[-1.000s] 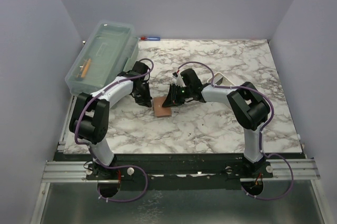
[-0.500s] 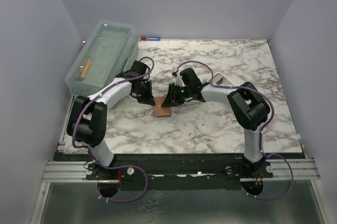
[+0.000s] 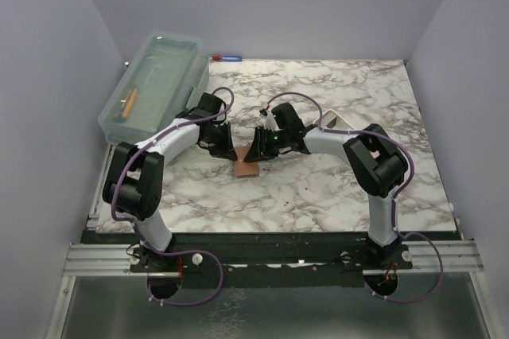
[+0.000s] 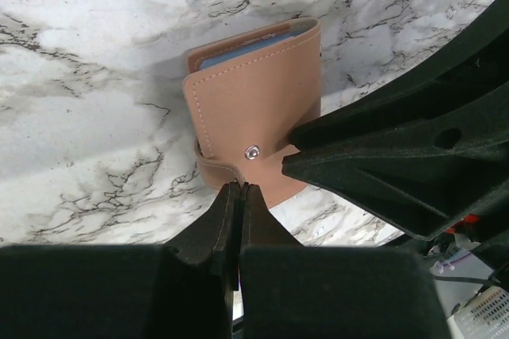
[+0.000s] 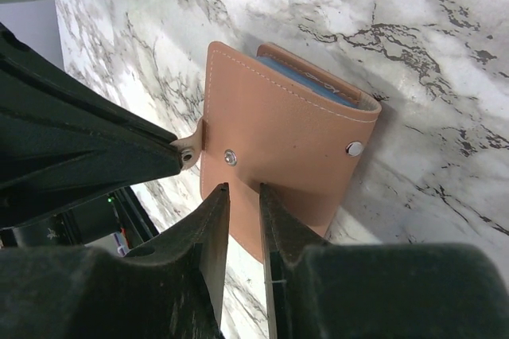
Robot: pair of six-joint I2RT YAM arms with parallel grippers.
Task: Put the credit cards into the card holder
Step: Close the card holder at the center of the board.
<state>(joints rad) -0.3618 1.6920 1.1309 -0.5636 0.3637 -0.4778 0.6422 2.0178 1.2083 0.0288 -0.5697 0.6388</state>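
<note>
Marble-look table (image 3: 318, 196), white with grey veins. On it: brown card holder (image 3: 246, 165) near the middle, clear lidded box (image 3: 155, 80) far left, white tray (image 3: 336, 121) right of centre.

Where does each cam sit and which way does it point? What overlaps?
Top external: above and behind the bases, looking down on the table; both arms show whole, with the left gripper and right gripper at the card holder.
Left wrist: on the left wrist, looking down along its own shut fingers at the card holder; the right gripper shows at right.
Right wrist: on the right wrist, looking along its own fingers at the card holder; the left gripper shows at left.
Shared: all three views see the card holder.
</note>
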